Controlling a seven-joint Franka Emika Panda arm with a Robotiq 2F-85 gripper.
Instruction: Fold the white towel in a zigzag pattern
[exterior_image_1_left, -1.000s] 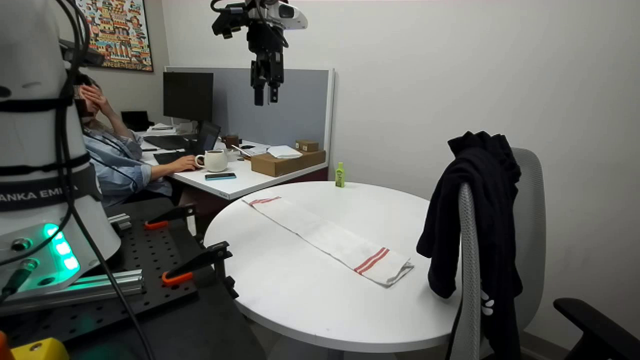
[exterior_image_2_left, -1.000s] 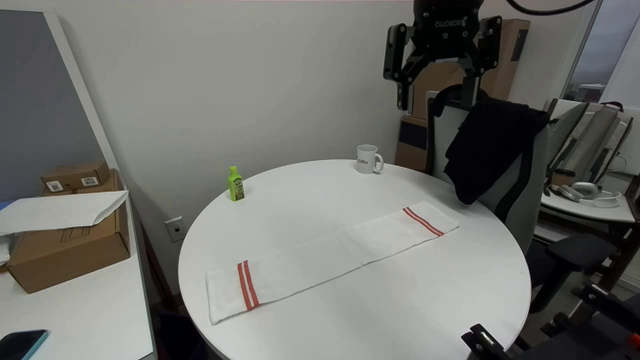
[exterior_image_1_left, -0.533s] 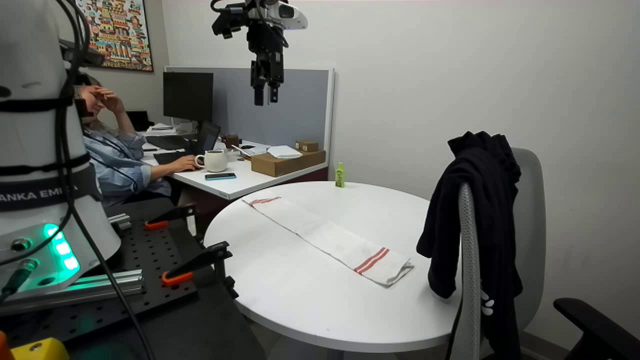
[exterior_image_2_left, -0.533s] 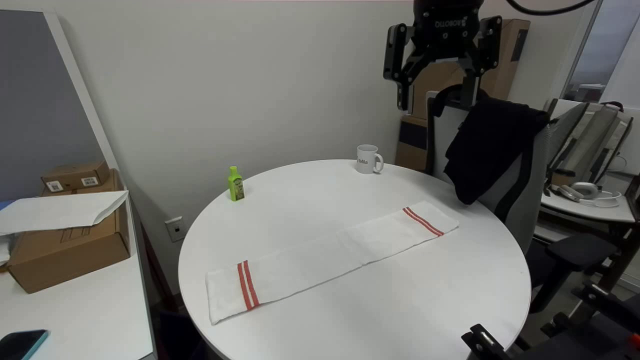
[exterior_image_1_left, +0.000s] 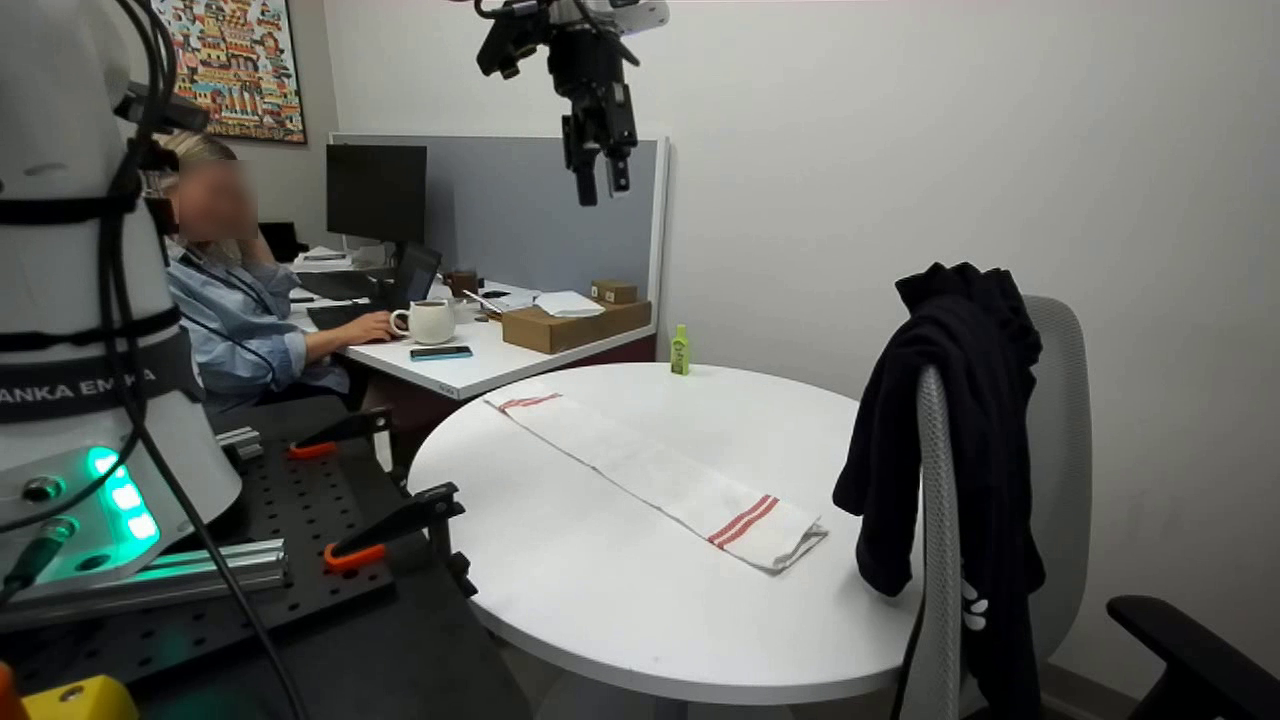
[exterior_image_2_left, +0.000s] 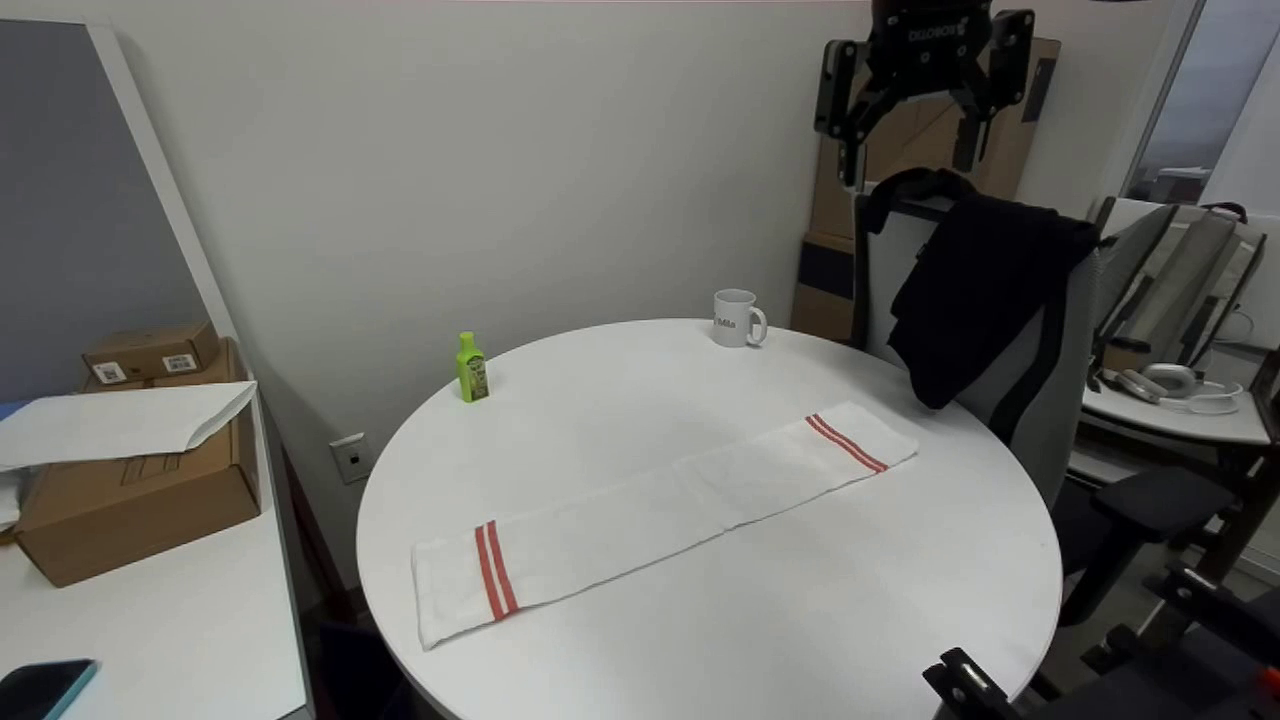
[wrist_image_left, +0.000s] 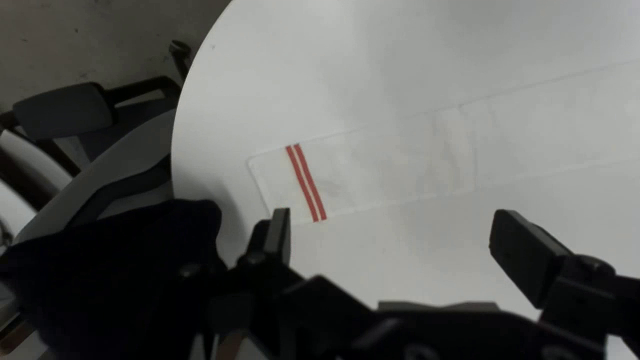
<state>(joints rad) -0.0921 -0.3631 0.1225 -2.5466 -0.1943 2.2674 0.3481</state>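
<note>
While the end effector (exterior_image_2_left: 908, 177) hangs spread and empty, the red-striped white towel (exterior_image_2_left: 645, 528) lies below on the desk (exterior_image_2_left: 760, 610), its long axis roughly parallel to that spread.

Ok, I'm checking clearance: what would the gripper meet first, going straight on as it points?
The gripper would probably meet the white towel, though depth is unclear; perhaps bare tabletop beside it instead.

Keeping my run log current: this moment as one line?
gripper: open, empty, hovering | white towel: long strip on table | zigzag: none visible
</note>
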